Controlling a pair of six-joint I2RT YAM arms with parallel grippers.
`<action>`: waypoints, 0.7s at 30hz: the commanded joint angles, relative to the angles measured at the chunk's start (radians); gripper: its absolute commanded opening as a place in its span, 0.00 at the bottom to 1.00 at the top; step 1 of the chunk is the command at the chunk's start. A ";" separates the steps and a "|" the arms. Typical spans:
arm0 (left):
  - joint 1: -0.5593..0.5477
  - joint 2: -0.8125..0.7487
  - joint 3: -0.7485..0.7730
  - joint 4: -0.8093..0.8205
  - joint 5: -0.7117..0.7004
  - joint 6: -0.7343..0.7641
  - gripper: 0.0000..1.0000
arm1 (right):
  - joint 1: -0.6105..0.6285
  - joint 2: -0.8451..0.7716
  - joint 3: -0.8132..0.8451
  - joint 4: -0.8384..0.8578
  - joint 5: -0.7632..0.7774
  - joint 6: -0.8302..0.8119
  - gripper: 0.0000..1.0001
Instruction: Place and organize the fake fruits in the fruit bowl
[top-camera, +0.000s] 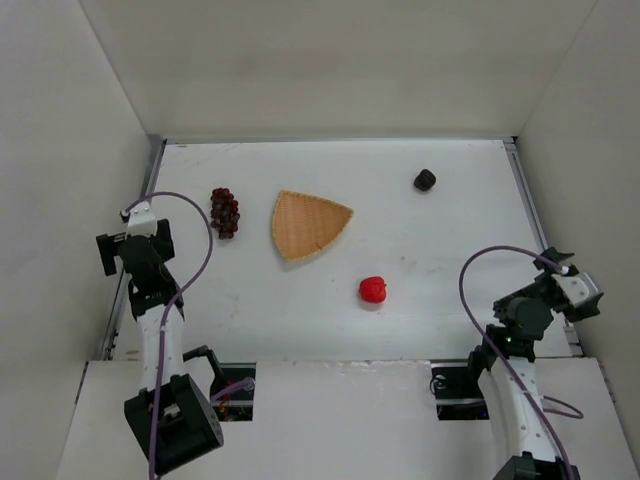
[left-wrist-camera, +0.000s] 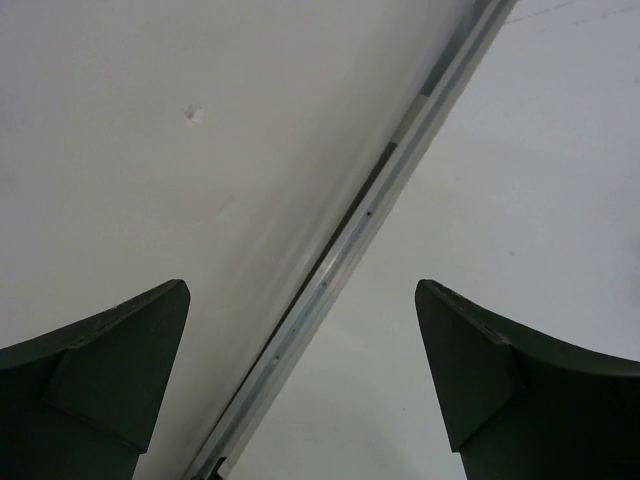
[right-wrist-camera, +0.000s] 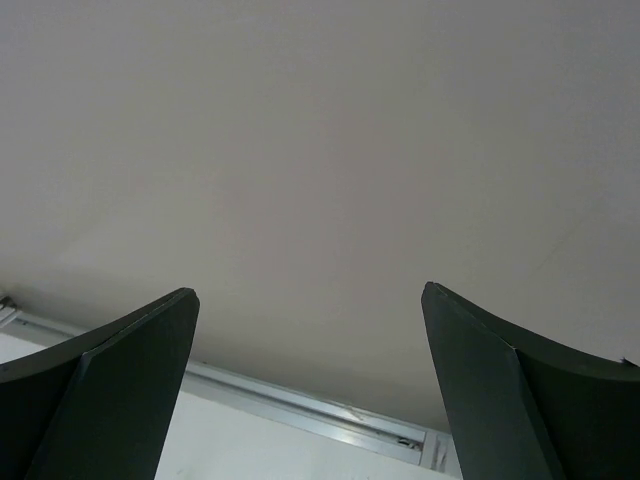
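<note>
Black fingers on the left gripper (left-wrist-camera: 300, 295) and the right gripper (right-wrist-camera: 310, 295) are spread wide, holding nothing, probably ready to start. Next comes the red fruit (top-camera: 373, 290), alone on the table (top-camera: 450, 250). Then the woven fruit bowl (top-camera: 308, 222), no fruit inside yet, in the middle where both arms may reach. The grape bunch (top-camera: 224, 211) lies just left of it. Farthest is the blackish fruit (top-camera: 424, 180).
</note>
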 joint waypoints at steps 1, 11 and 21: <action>-0.045 -0.025 0.031 -0.085 0.070 0.065 1.00 | 0.069 0.034 0.051 0.038 -0.039 -0.032 1.00; -0.128 0.100 0.379 -0.543 0.422 0.024 1.00 | 0.494 0.365 0.276 -0.023 -0.335 -0.204 1.00; -0.245 0.570 0.646 -0.671 0.567 -0.031 1.00 | 0.757 0.718 0.771 -0.667 -0.703 0.184 1.00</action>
